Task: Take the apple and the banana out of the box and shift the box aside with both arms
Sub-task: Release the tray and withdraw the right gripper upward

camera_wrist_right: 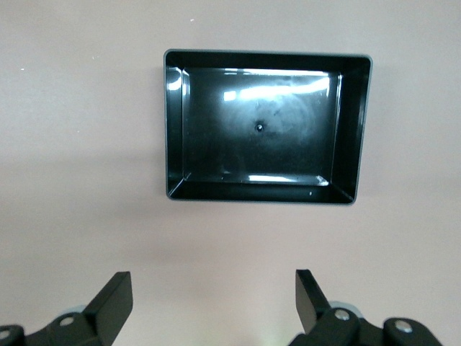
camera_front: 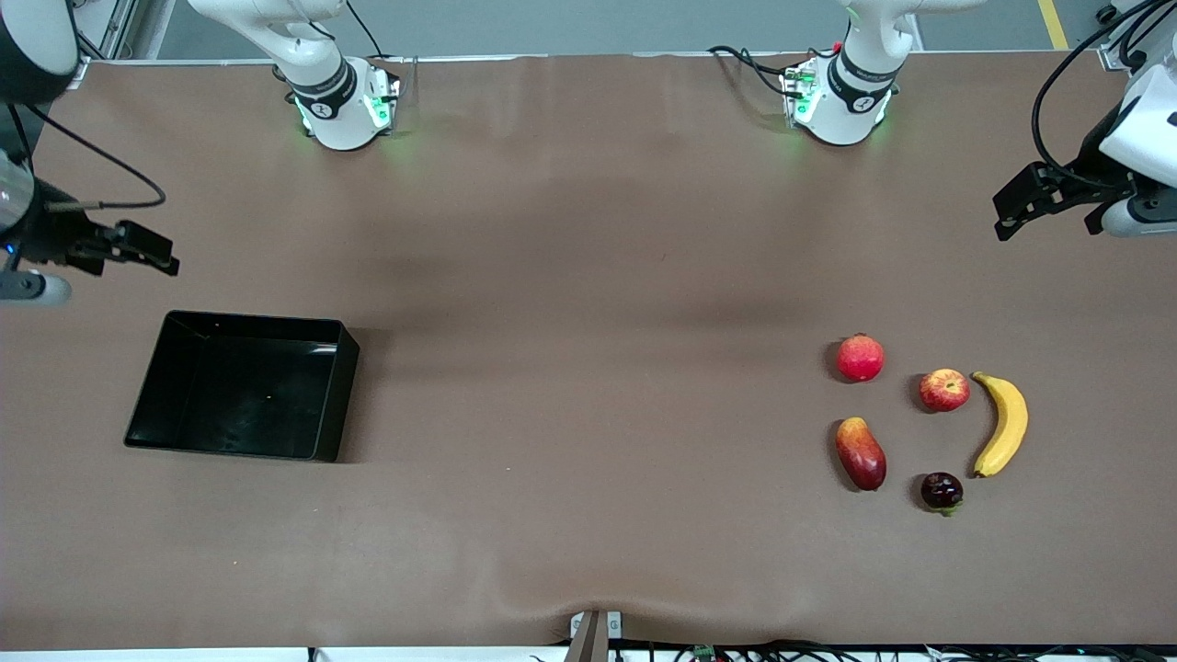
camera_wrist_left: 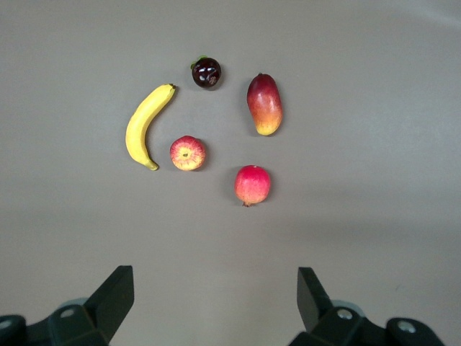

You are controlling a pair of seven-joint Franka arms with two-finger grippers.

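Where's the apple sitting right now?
The apple lies on the table toward the left arm's end, right beside the banana, with the plain red fruit its next neighbour.

No readable text, label, brand name or number shows in any of the views. The only sign-like marks are small round white emblems on the black bands of the two arm bases (camera_front: 345, 101), and their content cannot be made out.
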